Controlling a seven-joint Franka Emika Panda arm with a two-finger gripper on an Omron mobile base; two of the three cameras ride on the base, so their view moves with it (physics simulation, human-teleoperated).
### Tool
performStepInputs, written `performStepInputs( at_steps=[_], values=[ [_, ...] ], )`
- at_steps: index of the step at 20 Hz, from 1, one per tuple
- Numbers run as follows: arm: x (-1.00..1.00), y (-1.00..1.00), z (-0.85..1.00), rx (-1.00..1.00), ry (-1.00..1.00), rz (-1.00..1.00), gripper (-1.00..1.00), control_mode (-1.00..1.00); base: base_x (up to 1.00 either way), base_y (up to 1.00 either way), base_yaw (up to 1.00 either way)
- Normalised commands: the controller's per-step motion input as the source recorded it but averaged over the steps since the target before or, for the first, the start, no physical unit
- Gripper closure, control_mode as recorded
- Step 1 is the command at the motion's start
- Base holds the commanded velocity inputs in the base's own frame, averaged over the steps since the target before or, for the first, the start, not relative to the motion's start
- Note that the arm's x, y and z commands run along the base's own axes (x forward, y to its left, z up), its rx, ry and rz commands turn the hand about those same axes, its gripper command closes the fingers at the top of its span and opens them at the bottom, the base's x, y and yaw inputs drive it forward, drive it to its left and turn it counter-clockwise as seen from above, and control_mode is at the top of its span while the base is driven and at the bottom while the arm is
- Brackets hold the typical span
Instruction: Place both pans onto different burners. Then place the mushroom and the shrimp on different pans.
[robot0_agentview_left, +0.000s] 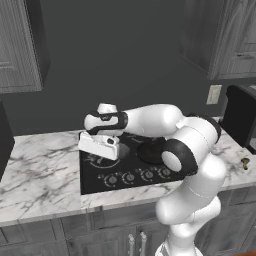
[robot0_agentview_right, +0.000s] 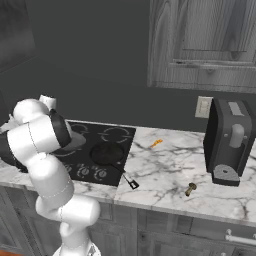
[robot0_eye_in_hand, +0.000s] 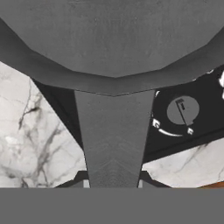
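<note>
Skillet handle sits clamped in my end effector above the cooktop; a tilt could slide it onto the black pan.

You're looking straight down the handle of the dull-grey skillet: its wide rim fills the far part of the view, and the short, straight handle runs from the rim toward you, down the middle. The end effector sits at the handle's near end, with a dark fingertip showing just to either side of it; you can't tell whether the tips press on it. Under the skillet lies the black cooktop, with one round knob showing to the right of the handle. White marbled surface spreads to the left and near right.
</note>
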Motion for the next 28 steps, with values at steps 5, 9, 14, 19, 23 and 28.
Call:
performStepInputs(
  at_steps=[5, 9, 14, 19, 23, 28],
  values=[
    [0.26, 0.04, -0.22, -0.04, 0.0, 0.0, 1.0, -1.0, 0.0, 0.0, 0.0],
    [0.23, 0.12, -0.26, -0.05, 0.0, 0.0, 1.0, -1.0, 0.0, 0.0, 0.0],
    [0.23, 0.05, -0.25, -0.03, 0.0, 0.0, 1.0, -1.0, 0.0, 0.0, 0.0],
    [0.26, 0.0, -0.27, 0.0, 0.0, 0.0, 1.0, -1.0, 0.0, 0.0, 0.0],
    [0.21, 0.0, -0.35, 0.0, 0.0, 0.0, 1.0, -1.0, 0.0, 0.0, 0.0],
    [0.1, 0.0, -0.44, 0.0, 0.0, 0.0, 1.0, -1.0, 0.0, 0.0, 0.0]
  ],
)
